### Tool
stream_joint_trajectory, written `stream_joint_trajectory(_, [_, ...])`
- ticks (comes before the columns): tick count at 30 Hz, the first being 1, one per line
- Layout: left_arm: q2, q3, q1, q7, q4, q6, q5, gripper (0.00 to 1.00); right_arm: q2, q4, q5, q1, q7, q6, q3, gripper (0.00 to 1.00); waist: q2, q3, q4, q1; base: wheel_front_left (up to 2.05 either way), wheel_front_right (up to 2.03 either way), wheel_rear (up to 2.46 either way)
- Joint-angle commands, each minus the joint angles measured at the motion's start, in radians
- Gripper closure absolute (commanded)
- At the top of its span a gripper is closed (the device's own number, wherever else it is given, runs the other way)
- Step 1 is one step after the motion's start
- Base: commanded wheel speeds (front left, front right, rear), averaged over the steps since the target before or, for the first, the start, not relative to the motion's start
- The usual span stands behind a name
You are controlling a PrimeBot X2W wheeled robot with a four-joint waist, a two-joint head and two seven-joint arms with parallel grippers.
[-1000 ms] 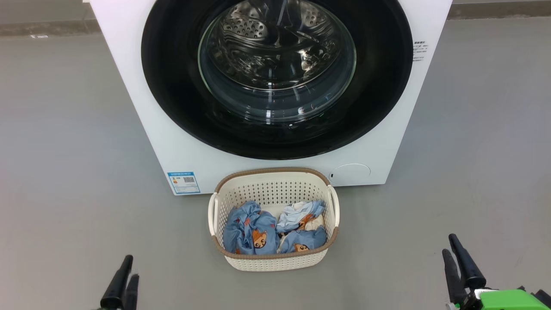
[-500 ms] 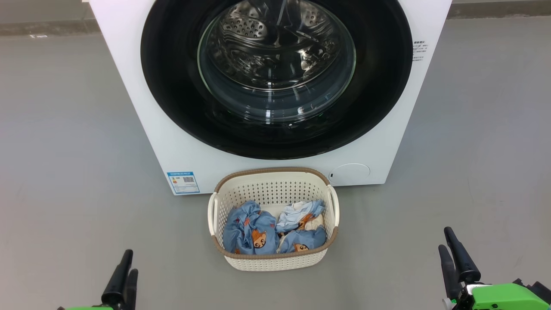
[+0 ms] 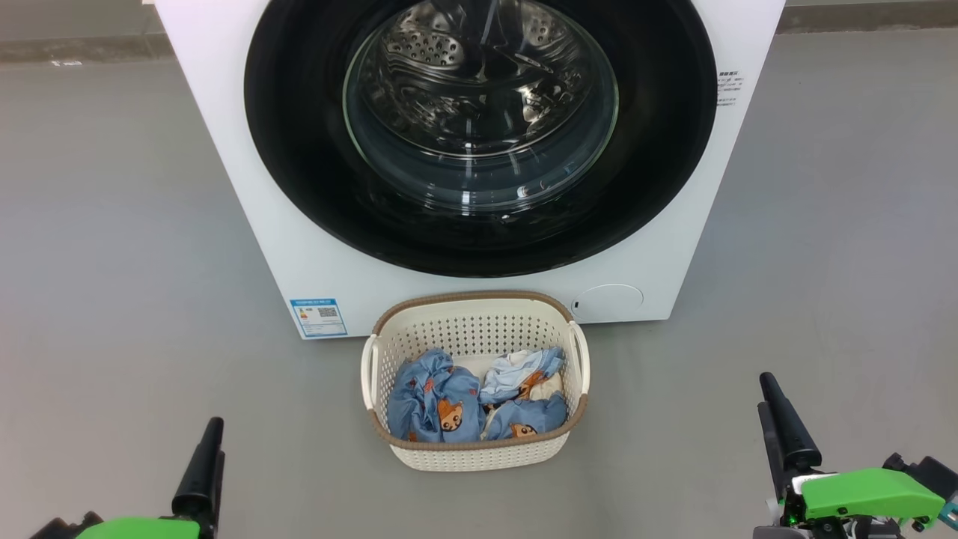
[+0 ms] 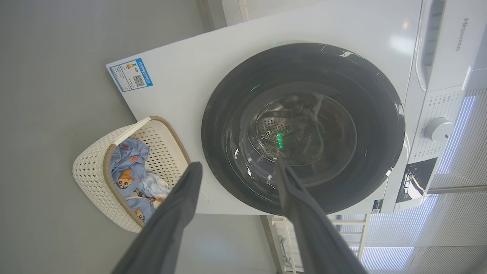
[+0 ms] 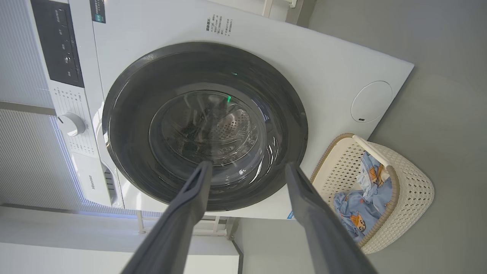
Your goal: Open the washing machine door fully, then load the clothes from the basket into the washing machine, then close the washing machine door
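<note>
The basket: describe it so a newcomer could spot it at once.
Start at the big white front-loading washing machine. On the grey floor before its round black-rimmed door sits a small cream perforated plastic basket. A brown woven-look rim and blue fox-print clothes inside set it apart.

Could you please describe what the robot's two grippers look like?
The left gripper and right gripper each have two long, tapering dark fingers with rounded tips. Behind each sits a bright green housing with black fittings around it.
</note>
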Motion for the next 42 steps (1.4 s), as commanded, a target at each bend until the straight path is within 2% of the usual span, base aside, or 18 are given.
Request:
stream_joint_trajectory(1, [0.026,0.01,-0.047,-0.009,-0.035,-0.001,0.028,0.0,-0.011,-0.026,-0.025,-0.059,-0.01,0.0,0.015,0.0,0.0,0.0,0.0,-0.0001,0.0,0.0,0.0])
stream_joint_trajectory(12, [0.048,-0.006,-0.058,-0.042,-0.041,-0.001,0.208,0.0,-0.032,-0.032,-0.181,-0.084,-0.042,0.001,0.062,0.0,0.0,0.001,0.0,-0.0001,0.0,0.0,0.0])
stream_joint_trajectory(42, [0.1,-0.046,-0.087,-0.13,-0.057,-0.002,0.569,0.0,-0.063,-0.026,-0.553,-0.152,-0.13,0.001,0.149,0.0,0.0,0.011,-0.003,-0.0001,0.0,0.0,0.0])
